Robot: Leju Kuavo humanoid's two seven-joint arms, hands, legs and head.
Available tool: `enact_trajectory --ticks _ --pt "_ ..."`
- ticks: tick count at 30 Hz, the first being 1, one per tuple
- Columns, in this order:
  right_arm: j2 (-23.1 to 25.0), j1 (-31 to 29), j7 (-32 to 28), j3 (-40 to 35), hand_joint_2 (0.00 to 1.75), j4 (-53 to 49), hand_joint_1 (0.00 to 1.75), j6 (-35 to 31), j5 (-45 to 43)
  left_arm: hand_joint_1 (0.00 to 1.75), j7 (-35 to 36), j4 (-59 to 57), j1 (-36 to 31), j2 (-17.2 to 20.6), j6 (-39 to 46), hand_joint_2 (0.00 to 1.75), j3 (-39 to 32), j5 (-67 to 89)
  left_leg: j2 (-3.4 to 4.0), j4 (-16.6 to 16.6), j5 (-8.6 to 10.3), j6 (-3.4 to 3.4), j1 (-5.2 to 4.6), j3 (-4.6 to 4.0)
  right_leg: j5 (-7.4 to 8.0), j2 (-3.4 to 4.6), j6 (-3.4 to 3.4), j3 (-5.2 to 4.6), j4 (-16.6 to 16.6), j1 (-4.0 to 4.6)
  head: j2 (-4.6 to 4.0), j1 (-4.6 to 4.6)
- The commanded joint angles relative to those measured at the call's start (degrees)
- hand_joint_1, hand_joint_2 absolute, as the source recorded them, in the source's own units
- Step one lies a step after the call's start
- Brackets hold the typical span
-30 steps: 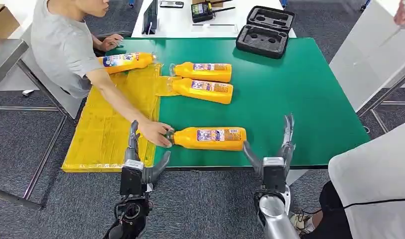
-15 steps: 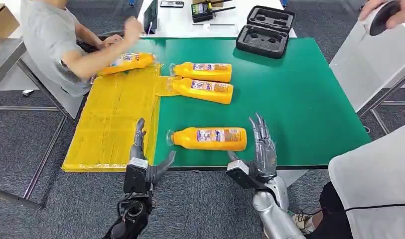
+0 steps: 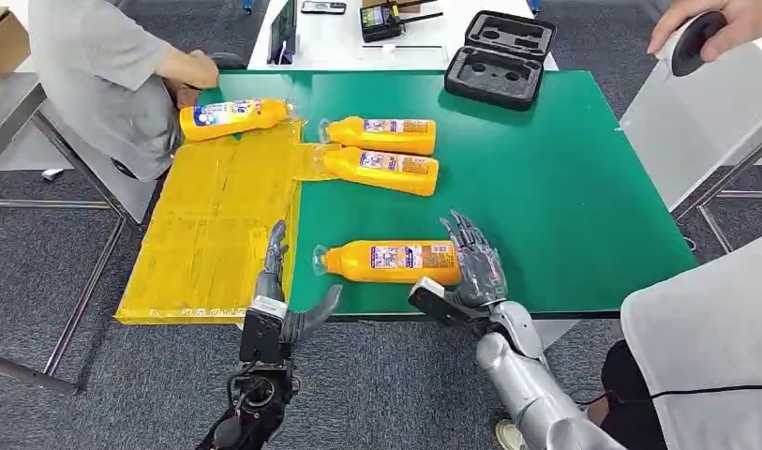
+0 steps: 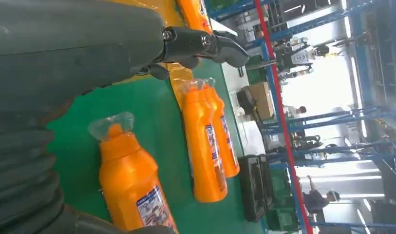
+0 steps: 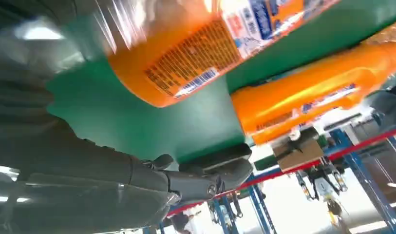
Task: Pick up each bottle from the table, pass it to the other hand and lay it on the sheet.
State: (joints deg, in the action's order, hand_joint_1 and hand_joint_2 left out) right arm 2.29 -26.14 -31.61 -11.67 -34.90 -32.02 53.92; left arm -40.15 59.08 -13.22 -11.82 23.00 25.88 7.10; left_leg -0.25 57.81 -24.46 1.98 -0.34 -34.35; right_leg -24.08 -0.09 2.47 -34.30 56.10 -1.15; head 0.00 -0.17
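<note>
nearest orange bottle (image 3: 393, 261) lying on green bench (image 3: 564, 187), long axis crosswise, base end beside right hand (image 3: 472, 267), fingers spread, holding nothing; cap toward left hand (image 3: 281, 305), likewise open, slightly farther.

Green table (image 3: 564, 178): yellow sheet (image 3: 217, 225), 4 orange bottles (image 3: 391, 261), blk case (image 3: 499, 58).

On the green worktop (image 3: 564, 178) the nearest orange bottle (image 3: 391, 262) lies on its side. The right robot hand (image 3: 472, 265) is at its base, fingers spread, while the left robot hand (image 3: 281, 305) hovers open over the yellow sheet (image 3: 217, 225). Three more bottles (image 3: 381, 153) lie farther back.
</note>
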Motion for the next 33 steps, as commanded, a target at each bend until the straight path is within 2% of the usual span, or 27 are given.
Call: enact_trajectory --ticks 1,10,29,32,33 --pt "-1.7 -6.3 0.8 -0.7 1.75 10.5 0.00 4.4 -0.3 0.00 0.2 -3.8 -3.1 0.6 -0.9 1.75 3.9 -0.3 -0.04 0.0 -0.04 -0.07 0.02 0.11 -0.06 -0.05 -0.07 0.12 0.0 0.02 0.00 0.00" --pt "-1.5 -9.5 2.2 -1.7 1.75 12.8 0.00 8.6 1.4 0.00 0.2 -4.1 -4.2 0.5 -0.9 1.75 5.6 -1.3 0.07 0.1 -0.09 -0.12 0.07 0.16 -0.05 0.06 -0.12 0.16 0.0 0.07 0.00 0.00" --pt "-1.9 -9.8 3.8 -0.7 1.75 14.0 0.00 11.5 0.7 0.00 0.2 -4.6 -5.1 0.2 -1.0 1.75 6.6 -1.2 0.02 0.0 -0.07 -0.10 0.06 0.12 -0.05 0.01 -0.10 0.13 0.0 0.06 0.00 0.00" --pt "-2.7 -10.7 4.1 -1.0 1.75 15.1 0.00 14.9 0.9 0.00 0.2 -5.5 -5.6 -0.1 -1.3 1.75 7.1 -1.2 0.00 0.1 -0.11 -0.14 0.08 0.20 -0.10 -0.02 -0.14 0.22 0.0 0.09 0.00 -0.02" --pt "-3.1 -10.9 4.7 -1.4 1.75 15.6 0.49 16.4 1.4 0.00 0.2 -5.8 -5.8 -0.2 -1.6 1.75 7.3 -1.3 -0.03 0.0 -0.05 -0.09 0.03 0.11 -0.05 -0.04 -0.08 0.12 0.0 0.04 0.00 0.00"
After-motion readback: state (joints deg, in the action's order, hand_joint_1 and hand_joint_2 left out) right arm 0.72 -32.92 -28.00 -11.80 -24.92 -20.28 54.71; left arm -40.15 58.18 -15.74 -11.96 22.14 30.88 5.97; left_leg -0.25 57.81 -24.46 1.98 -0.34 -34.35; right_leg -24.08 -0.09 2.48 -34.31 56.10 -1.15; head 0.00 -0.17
